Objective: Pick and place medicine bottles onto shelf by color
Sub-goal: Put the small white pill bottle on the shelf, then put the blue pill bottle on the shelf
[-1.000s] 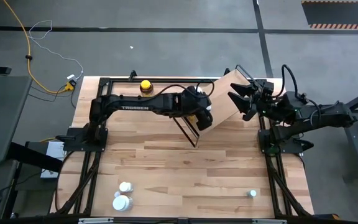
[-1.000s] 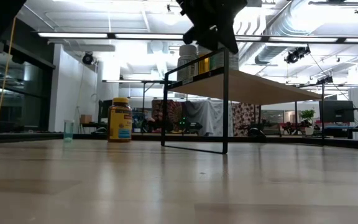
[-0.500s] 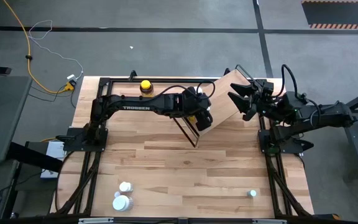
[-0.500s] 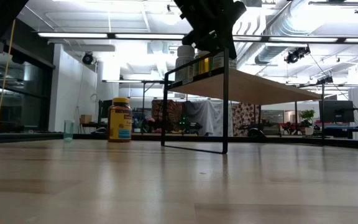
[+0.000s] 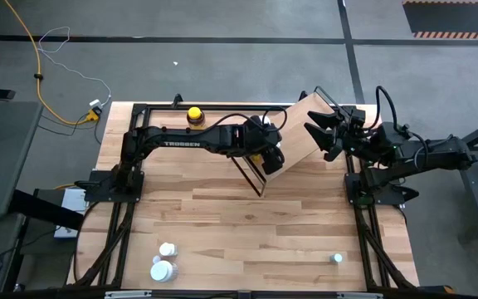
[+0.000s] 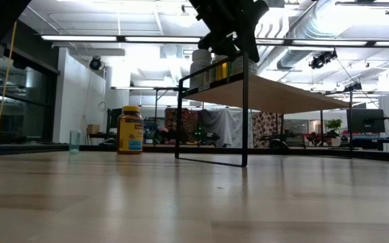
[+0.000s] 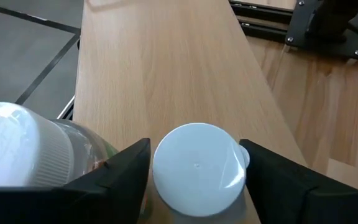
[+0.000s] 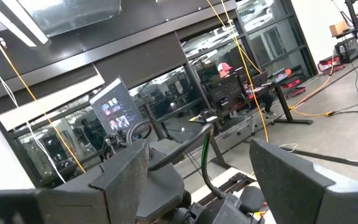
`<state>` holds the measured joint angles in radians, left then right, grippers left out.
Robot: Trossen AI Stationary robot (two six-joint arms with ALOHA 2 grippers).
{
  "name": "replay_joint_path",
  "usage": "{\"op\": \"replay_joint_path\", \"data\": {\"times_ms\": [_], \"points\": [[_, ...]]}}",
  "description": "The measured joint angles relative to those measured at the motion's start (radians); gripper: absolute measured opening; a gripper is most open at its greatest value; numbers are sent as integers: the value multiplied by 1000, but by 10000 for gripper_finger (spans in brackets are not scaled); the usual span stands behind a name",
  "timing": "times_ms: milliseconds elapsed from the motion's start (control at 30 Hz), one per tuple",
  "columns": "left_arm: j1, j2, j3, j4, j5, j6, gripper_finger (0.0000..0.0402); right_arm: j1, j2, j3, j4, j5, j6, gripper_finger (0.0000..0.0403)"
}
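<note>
1. While the left gripper is hovering over the shelf, its fingers are standing apart on either side of a white-capped bottle resting on the board, beside another bottle.
2. Nearer the table's front edge, three white bottles are waiting.
3. At the far edge, the amber bottle is standing.
4. The right gripper is waiting spread wide at the shelf's right end.

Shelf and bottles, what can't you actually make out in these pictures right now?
- High view: bottles on the shelf are hidden under the left gripper.
- Left wrist view: the white-capped bottle shows only its cap; whether the fingers touch it is unclear.
- Low view: amber bottle label too small to read.
- Right gripper waits by the shelf.
</note>
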<state>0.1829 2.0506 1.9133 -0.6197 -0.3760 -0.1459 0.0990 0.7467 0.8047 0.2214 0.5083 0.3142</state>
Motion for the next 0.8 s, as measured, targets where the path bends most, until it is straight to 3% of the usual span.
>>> {"op": "replay_joint_path", "data": {"times_ms": [267,567,700,800], "points": [[0,-3,38,-23,29,0,275,0,1,0,0,0,0,271],[-12,-4,273,-148,70,16,278,0,27,0,-3,1,0,271],[-14,-18,401,-293,100,17,278,0,35,-1,-2,1,0,271],[-15,-77,425,-367,150,10,278,0,34,-1,-2,0,0,271]]}}
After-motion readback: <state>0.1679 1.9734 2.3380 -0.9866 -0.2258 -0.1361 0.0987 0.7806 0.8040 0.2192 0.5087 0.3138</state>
